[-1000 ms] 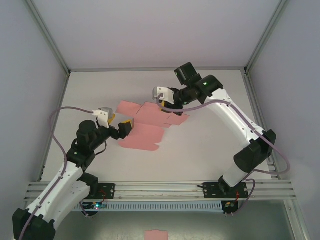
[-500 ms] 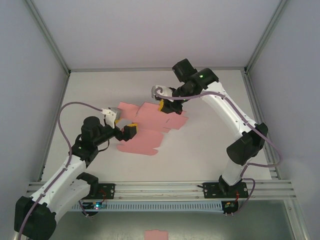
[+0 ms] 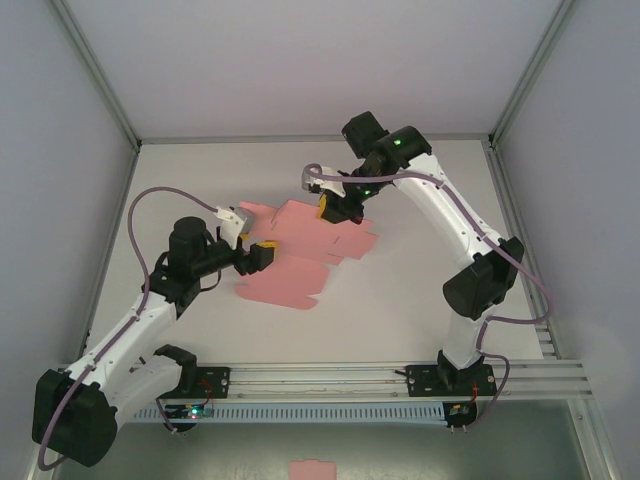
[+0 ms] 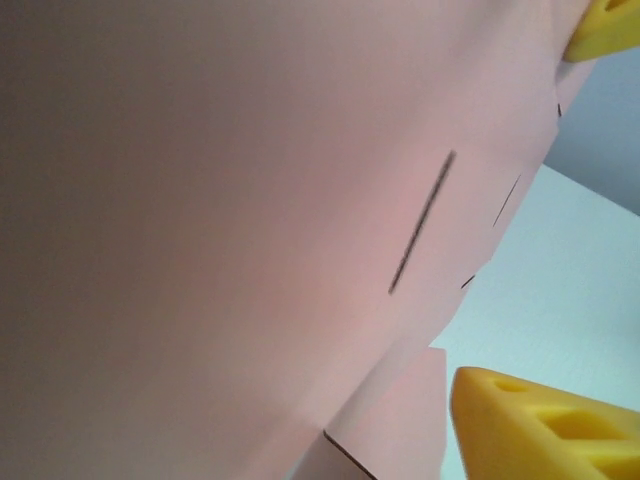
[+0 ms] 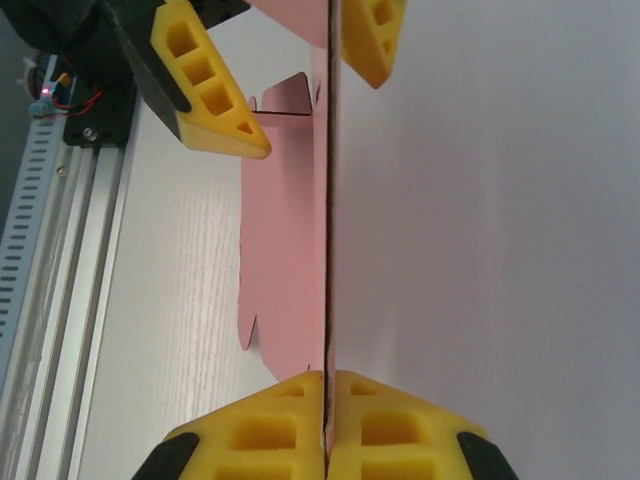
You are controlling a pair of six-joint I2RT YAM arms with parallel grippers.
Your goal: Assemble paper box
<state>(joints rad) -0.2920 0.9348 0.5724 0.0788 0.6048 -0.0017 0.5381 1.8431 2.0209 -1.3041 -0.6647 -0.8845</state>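
since the right gripper [image 5: 325,385] pinches the paper box [image 3: 300,262] edge tight, seemingly to steady it, the left gripper [image 3: 252,240] straddles it with fingers apart.

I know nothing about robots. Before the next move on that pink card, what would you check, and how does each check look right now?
1. Right gripper pinching the paper box: ok, its pads are shut on the card's edge.
2. Left gripper straddling the raised part of the card: ok, one finger on each side.
3. Left gripper closed on the card: not ok, a gap shows beside one finger.
4. Rest of the sheet held up off the table: ok.
5. Card free of tears: cannot tell.
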